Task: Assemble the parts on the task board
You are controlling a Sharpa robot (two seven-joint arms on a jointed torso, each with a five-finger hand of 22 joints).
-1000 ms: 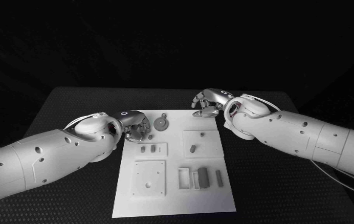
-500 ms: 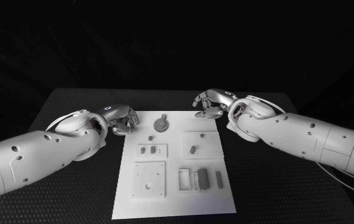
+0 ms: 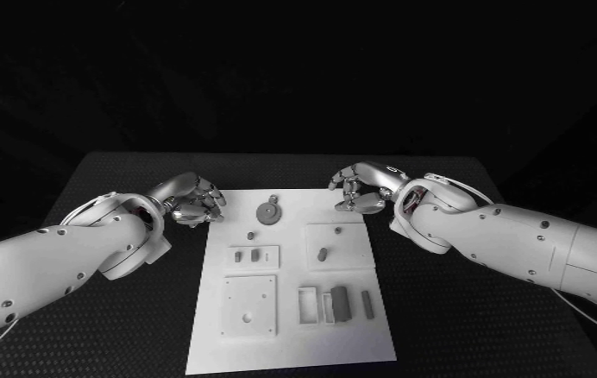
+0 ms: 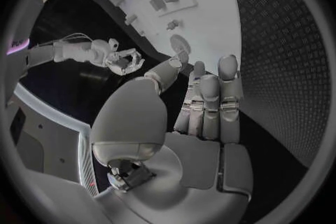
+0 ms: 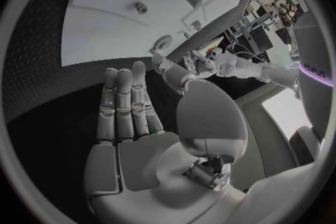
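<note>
1. Across the middle of the black table (image 3: 124,166) you have the white task board (image 3: 289,335), its long axis running from 12 to 6 o'clock in the head view, away from the robot's body and back.

2. You see the two arms come in from either side. The left hand (image 3: 189,198) sits just off the board's far left corner, over the table; the right hand (image 3: 363,186) sits at the far right corner, touching or hanging just over the board's edge; which of the two, you cannot tell.

3. Both hands carry nothing. The left wrist view shows the left hand (image 4: 199,117) with fingers stretched out side by side and nothing in the palm; the right wrist view shows the same of the right hand (image 5: 140,123).

4. Between the hands, near the board's far edge, lies the round grey disc part (image 3: 269,212). From the left hand it lies at about 4 o'clock; from the right hand at about 8 o'clock. Both are near; neither is clearly nearer.

5. Further toward 6 o'clock you find smaller parts: a short peg (image 3: 323,255) on a raised square at board centre-right, and long bars (image 3: 340,301) lying 12-to-6 near the robot's end.

6. Your next reach most likely turns inward and back toward the robot from either hand.
</note>
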